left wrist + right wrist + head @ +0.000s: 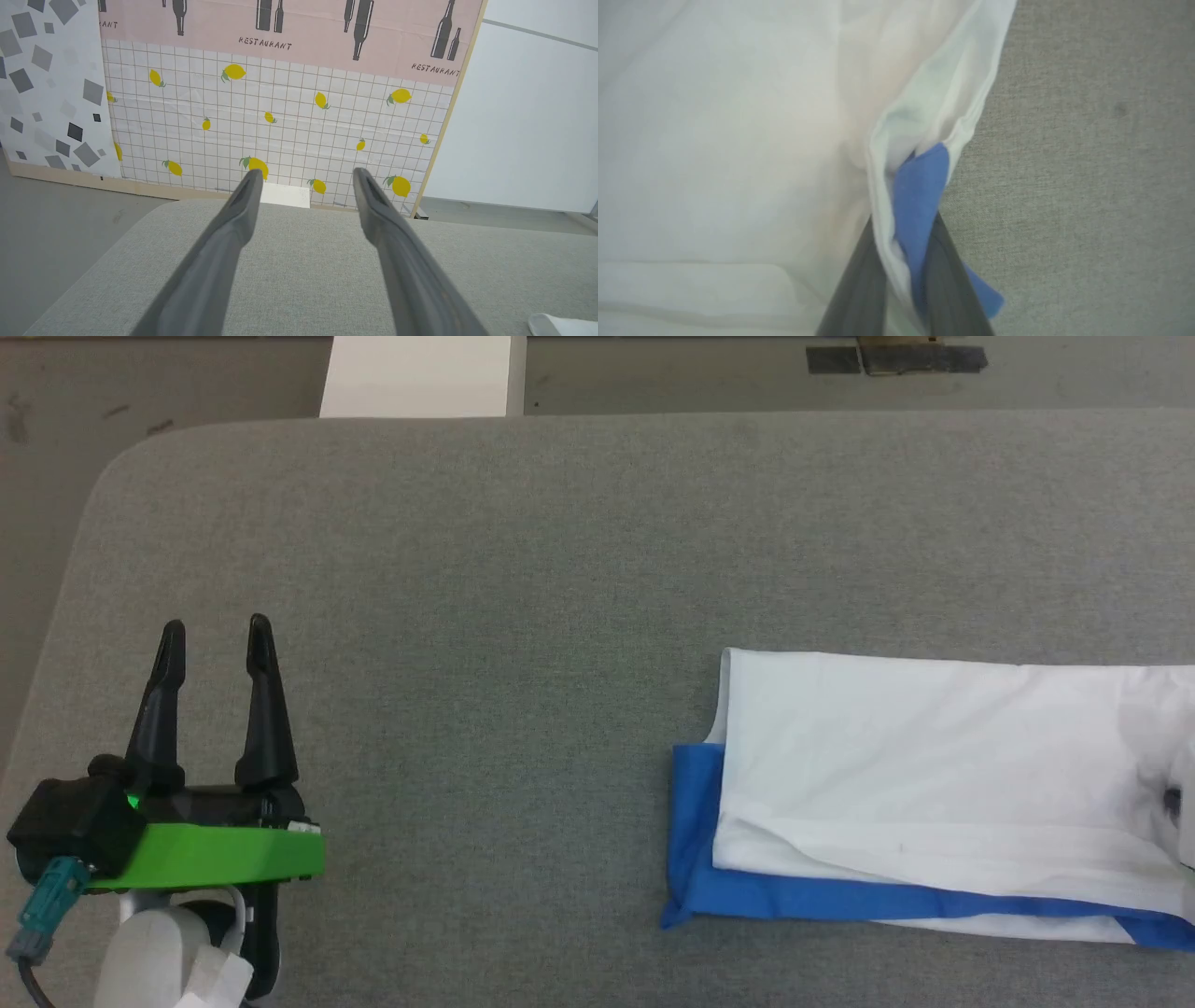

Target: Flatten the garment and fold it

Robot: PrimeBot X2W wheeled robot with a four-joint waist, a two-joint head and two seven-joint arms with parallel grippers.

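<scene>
The garment [934, 756] lies folded into a long band at the right of the grey table [513, 569], white on top with blue cloth along its left end and front edge. It runs off the head view's right edge. In the right wrist view my right gripper [903, 219] is shut on a bunched edge of the garment [714, 140], white and blue layers pinched between the fingers [859, 280]. My left gripper [217, 635] stands open over bare table at the lower left, far from the cloth. Nothing sits between its fingers [224, 252]. A white corner of the garment [560, 324] shows low right in the left wrist view.
A white box [420, 373] stands beyond the table's far edge, and it shows as the white box [285, 193] between my left fingertips. Behind it rises a lemon-patterned wall panel [280, 116]. The table's rounded left corner [112, 476] is near my left arm.
</scene>
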